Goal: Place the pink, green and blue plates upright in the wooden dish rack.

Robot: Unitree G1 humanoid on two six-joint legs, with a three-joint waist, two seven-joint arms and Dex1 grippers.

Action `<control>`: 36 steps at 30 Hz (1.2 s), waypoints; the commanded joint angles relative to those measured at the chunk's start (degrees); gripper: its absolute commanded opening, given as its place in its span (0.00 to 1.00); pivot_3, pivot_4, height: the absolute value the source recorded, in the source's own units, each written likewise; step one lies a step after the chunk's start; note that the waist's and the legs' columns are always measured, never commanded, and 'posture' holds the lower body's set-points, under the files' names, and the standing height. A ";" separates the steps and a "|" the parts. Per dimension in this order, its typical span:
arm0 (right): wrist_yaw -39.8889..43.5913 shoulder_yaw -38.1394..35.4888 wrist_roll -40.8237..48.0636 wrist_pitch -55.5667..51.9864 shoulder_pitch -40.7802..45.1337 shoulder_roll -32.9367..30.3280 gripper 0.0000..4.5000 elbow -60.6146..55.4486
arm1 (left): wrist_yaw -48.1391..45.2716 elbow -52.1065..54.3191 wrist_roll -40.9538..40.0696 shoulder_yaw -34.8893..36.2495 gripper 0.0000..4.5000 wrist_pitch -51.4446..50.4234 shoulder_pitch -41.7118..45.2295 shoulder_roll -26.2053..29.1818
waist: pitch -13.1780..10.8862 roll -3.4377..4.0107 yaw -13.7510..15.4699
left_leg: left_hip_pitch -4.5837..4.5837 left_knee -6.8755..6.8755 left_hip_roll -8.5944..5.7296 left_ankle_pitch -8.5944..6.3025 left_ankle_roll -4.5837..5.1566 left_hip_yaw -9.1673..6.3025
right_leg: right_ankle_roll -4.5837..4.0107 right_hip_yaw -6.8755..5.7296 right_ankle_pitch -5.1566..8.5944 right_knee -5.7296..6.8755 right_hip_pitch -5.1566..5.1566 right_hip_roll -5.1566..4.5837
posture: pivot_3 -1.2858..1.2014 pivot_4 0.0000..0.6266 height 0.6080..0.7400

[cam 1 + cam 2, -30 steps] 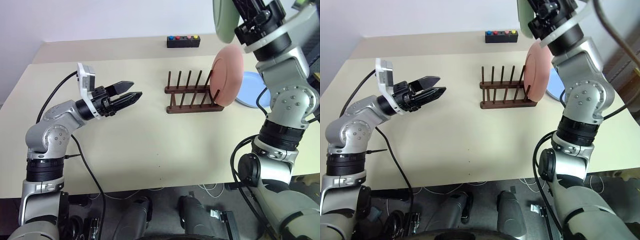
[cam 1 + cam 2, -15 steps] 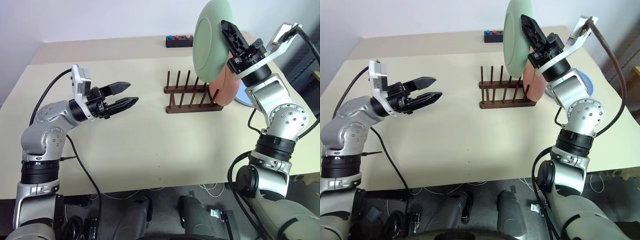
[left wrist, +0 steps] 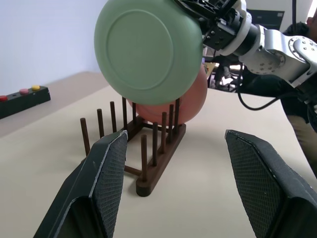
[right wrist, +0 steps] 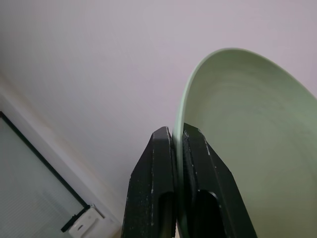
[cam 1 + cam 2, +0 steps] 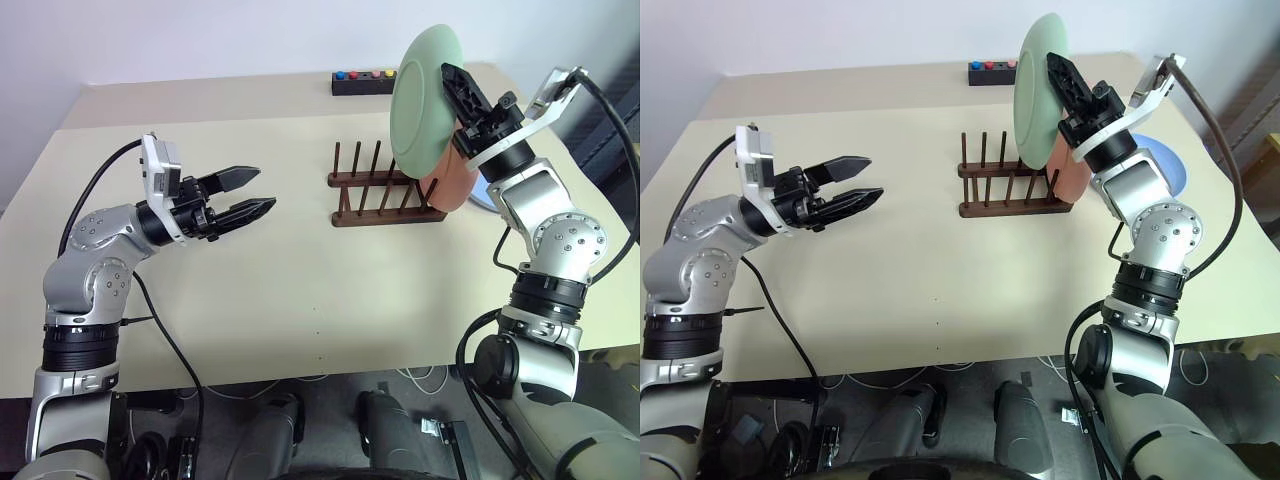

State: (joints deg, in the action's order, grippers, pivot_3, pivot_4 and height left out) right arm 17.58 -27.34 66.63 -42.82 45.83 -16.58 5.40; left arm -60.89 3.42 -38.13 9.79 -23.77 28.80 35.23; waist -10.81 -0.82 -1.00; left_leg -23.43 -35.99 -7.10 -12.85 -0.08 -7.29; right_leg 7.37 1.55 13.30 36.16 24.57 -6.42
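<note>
My right gripper (image 5: 452, 80) is shut on the rim of the green plate (image 5: 424, 100). It holds the plate nearly upright just above the right half of the wooden dish rack (image 5: 385, 196). The pink plate (image 5: 458, 180) stands upright in the rack's rightmost slot, partly hidden behind the green one. On the table to the right of the rack lies the blue plate (image 5: 1162, 158), flat and half hidden by my right arm. My left gripper (image 5: 262, 193) hovers open and empty over the table, left of the rack and pointing at it.
A small black box with coloured buttons (image 5: 366, 82) sits at the table's far edge behind the rack. A black cable (image 5: 160, 320) runs from my left arm across the table's near left part. The rack's left slots (image 3: 106, 124) hold nothing.
My right gripper has brought the green plate down from high up to just above the rack and rolled it. My left gripper has stayed in place, rolling slightly.
</note>
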 commanded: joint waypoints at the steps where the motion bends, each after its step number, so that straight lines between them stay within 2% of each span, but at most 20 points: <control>1: 0.25 -0.43 0.31 0.52 -0.39 -0.22 0.00 0.56 | -0.15 1.57 -0.44 1.20 0.71 1.24 -0.22 0.12 | 0.00 0.00 0.00 | 0.00 0.00 0.00 0.00 0.00 0.00 | 0.00 0.00 0.00 0.00 0.00 0.00 | 0.52 0.24 1.00; 23: -1.44 -0.93 2.45 1.22 3.64 -0.84 0.00 -0.42 | -0.23 0.72 -0.14 1.00 0.71 1.83 0.07 -0.36 | 0.01 0.01 0.01 | 0.00 0.00 0.00 0.00 0.00 0.00 | 0.00 0.00 0.00 0.00 0.00 0.00 | 0.52 0.24 1.00; 36: -2.96 -0.60 5.41 0.78 2.34 0.12 0.00 -1.97 | -0.20 0.98 -0.24 1.00 0.71 1.78 -0.01 -0.44 | 0.01 0.01 -0.01 | 0.00 0.02 0.00 -0.01 0.01 0.00 | 0.00 0.00 0.00 0.00 0.00 0.00 | 0.52 0.24 1.00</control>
State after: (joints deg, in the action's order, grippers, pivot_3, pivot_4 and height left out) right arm 14.57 -27.40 70.28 -42.17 47.30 -16.53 6.42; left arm -61.00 3.38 -38.07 9.79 -23.17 28.79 34.78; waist -10.81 -0.81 -1.02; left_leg -23.43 -35.98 -7.10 -12.86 -0.07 -7.29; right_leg 7.37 1.55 13.30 36.15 24.58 -6.42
